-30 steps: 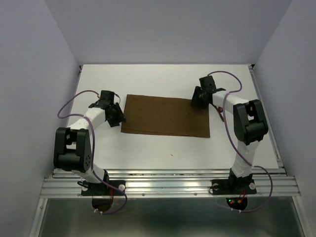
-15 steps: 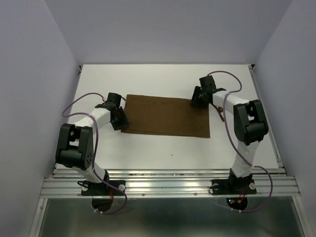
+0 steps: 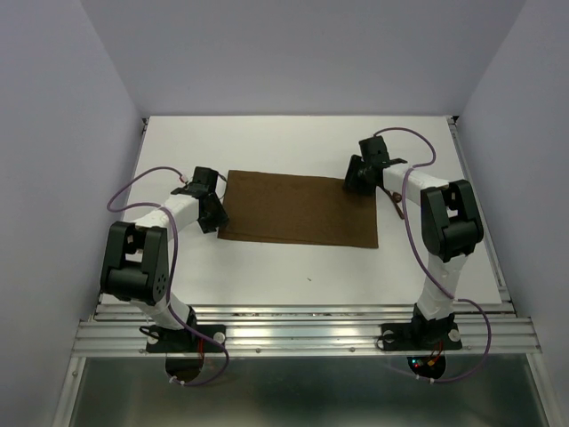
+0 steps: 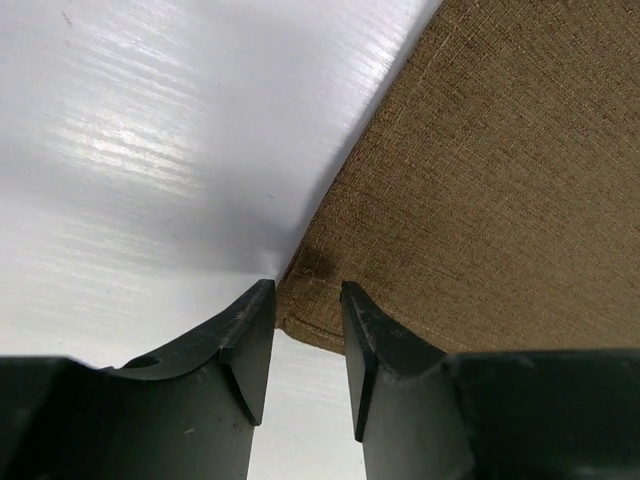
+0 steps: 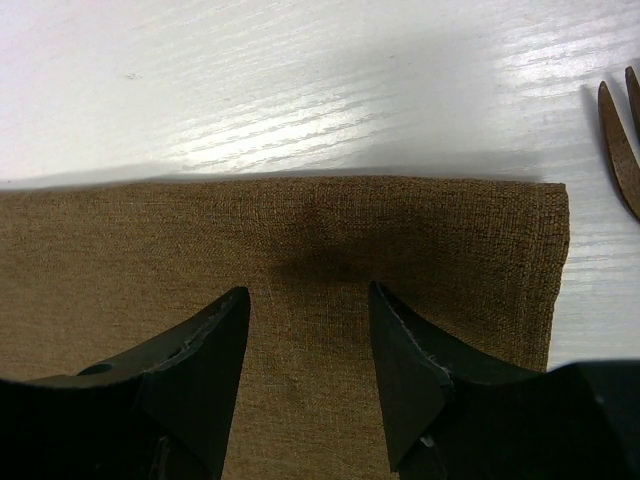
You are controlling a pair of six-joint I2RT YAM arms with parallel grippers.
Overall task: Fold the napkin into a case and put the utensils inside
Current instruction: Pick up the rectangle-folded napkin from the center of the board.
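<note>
Left tool (image 4: 307, 292): part open, astride napkin's (image 3: 298, 209) near-left corner, gripping nothing. Right tool (image 5: 308, 295): part open over napkin's far-right edge, empty. Desk (image 3: 293, 267): white. Napkin: brown, flat, mid-desk. Fork (image 5: 618, 150): tines beside napkin's right edge.

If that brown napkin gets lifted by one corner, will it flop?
Probably floppy: the napkin is thin woven cloth lying flat, so it would likely drape from the corner by the left end effector. Its coarse weave should resist slipping.

Napkin (image 5: 150, 250): coarse woven matt cloth; table (image 5: 250, 80): glossy white, faintly streaked.
</note>
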